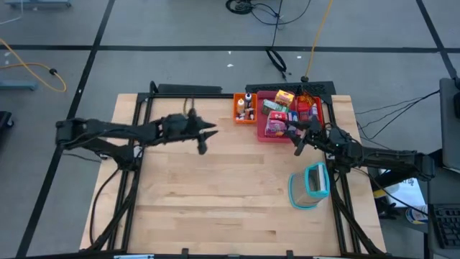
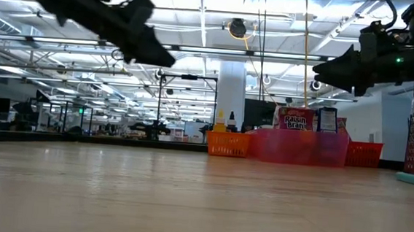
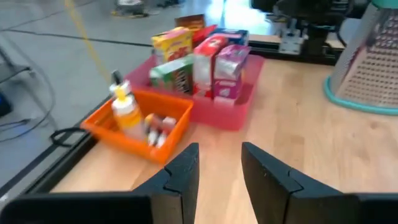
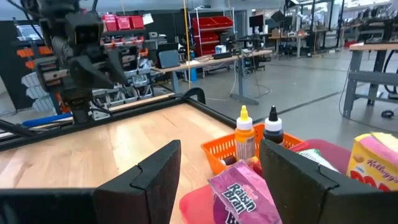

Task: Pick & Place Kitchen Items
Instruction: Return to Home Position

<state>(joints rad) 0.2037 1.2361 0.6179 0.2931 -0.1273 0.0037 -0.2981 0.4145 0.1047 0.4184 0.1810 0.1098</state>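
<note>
The toy groceries stand in three trays at the table's far right. An orange tray (image 1: 244, 108) holds small bottles (image 3: 127, 112). A pink tray (image 1: 275, 121) holds printed cartons, among them a purple Raisin Bran carton (image 4: 239, 199) and a yellow one (image 3: 173, 43). A red tray (image 1: 310, 108) holds red cartons. My left gripper (image 1: 206, 138) hangs open and empty above bare table, left of the orange tray; its fingers show apart in the left wrist view (image 3: 221, 174). My right gripper (image 1: 297, 140) is open and empty, raised at the pink tray's near edge, over the Raisin Bran carton (image 4: 221, 168).
A teal-rimmed perforated container (image 1: 310, 185) lies on the table near the right edge, close beside my right arm. A black frame (image 1: 187, 90) runs along the table's far edge. The wooden tabletop (image 1: 215, 194) stretches across the middle and near side.
</note>
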